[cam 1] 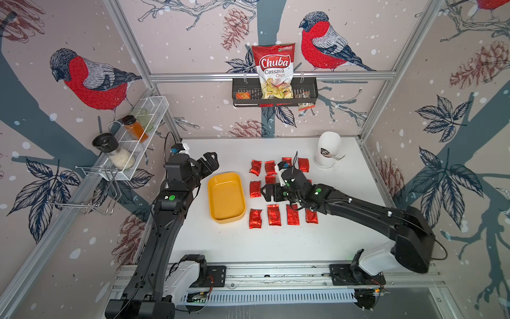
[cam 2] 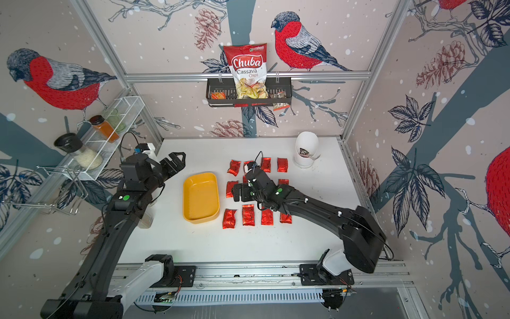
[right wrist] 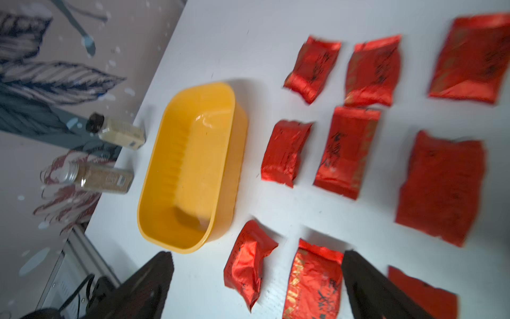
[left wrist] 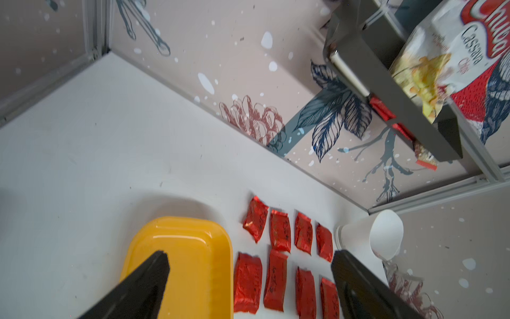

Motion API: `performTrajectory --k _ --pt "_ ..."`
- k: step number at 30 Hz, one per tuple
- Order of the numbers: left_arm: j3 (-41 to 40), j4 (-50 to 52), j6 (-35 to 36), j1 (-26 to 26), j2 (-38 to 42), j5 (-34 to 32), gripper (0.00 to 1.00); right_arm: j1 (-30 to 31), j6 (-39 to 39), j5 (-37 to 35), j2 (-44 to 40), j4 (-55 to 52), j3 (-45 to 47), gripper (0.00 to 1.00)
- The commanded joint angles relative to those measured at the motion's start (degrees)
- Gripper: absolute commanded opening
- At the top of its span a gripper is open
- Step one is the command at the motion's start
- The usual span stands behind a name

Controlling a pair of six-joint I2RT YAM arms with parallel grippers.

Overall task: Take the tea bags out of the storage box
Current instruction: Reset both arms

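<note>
The mustard-yellow storage box (cam 1: 226, 197) (cam 2: 201, 197) stands on the white table with nothing inside; its bare floor shows in the wrist views (left wrist: 190, 256) (right wrist: 190, 165). Several shiny red tea bags (cam 1: 255, 218) (cam 2: 229, 218) (left wrist: 280, 230) (right wrist: 285, 153) lie in rows on the table just right of the box. My left gripper (cam 1: 210, 163) (cam 2: 176, 161) (left wrist: 249, 256) hangs open behind the box's far left corner, holding nothing. My right gripper (cam 1: 266, 192) (cam 2: 238, 193) (right wrist: 256, 258) is open above the middle of the tea bags, its arm hiding some of them.
A white paper cup (cam 1: 328, 149) stands at the back right. The Chuba chips bag (cam 1: 274, 70) sits in a black wall basket (cam 1: 309, 91). A white wire rack (cam 1: 138, 132) with jars hangs on the left wall. Two spice jars (right wrist: 116, 132) stand left of the box.
</note>
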State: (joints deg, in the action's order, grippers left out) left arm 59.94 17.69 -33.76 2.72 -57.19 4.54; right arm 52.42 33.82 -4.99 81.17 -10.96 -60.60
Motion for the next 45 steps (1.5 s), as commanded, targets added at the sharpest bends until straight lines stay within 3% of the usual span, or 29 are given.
performTrajectory --k 1,5,7,11,15,20,24,27,31,35,38,40,43,45 --pt "2.46 -4.97 7.40 0.14 -2.13 -5.74 0.97 -2.32 -4.69 -18.25 -6.30 4.36 2.45 1.00" --pt "-2.10 -14.17 18.33 0.10 -3.07 -4.81 0.96 -7.46 -13.11 -19.40 -11.63 13.22 5.36 1.00" --pt "-5.18 -17.23 16.50 0.01 -2.98 -11.24 0.96 -7.81 -19.79 -24.23 -13.53 24.74 10.53 1.00" --pt "-13.15 -25.59 18.85 -0.08 -2.16 -11.53 0.96 -11.05 -28.28 -24.72 -16.51 36.08 17.34 1.00" --pt "-28.09 -41.41 22.93 -0.04 -0.73 -17.76 0.96 -22.90 -26.05 -25.04 -19.05 39.14 24.30 1.00" --pt "-37.28 -48.11 29.57 -0.15 -2.71 -27.27 0.96 -38.70 -24.10 -21.13 -24.51 49.48 39.00 1.00" --pt "-42.84 -56.58 29.28 -2.56 -6.77 -25.89 0.96 -45.61 -24.59 -20.47 -24.02 56.69 47.14 1.00" --pt "-44.86 -62.89 31.34 -2.96 -11.23 -23.97 0.96 -47.14 -24.54 -20.51 -19.41 62.82 50.55 1.00" --pt "-46.41 -73.31 33.27 -4.02 -16.70 -18.81 0.96 -48.06 -25.45 -19.77 -11.39 78.62 55.28 1.00" --pt "-42.08 -70.40 34.02 -3.43 -20.87 -18.43 0.95 -48.66 -27.27 -17.33 -2.37 85.64 53.70 1.00" --pt "-42.59 -70.66 32.29 -2.31 -20.62 -21.12 0.95 -48.00 -30.09 -16.94 8.52 98.18 53.12 1.00" --pt "-46.03 -76.69 28.12 -2.10 -19.29 -18.99 0.96 -46.84 -28.90 -18.00 4.76 83.27 49.03 1.00" --pt "-44.08 -78.83 33.10 1.02 -23.15 -20.16 0.96 -47.55 -29.51 -17.67 7.13 90.05 50.39 1.00" --pt "-44.13 -81.82 33.13 1.06 -26.86 -20.54 0.96 -47.66 -28.99 -17.63 6.30 87.62 49.86 1.00"
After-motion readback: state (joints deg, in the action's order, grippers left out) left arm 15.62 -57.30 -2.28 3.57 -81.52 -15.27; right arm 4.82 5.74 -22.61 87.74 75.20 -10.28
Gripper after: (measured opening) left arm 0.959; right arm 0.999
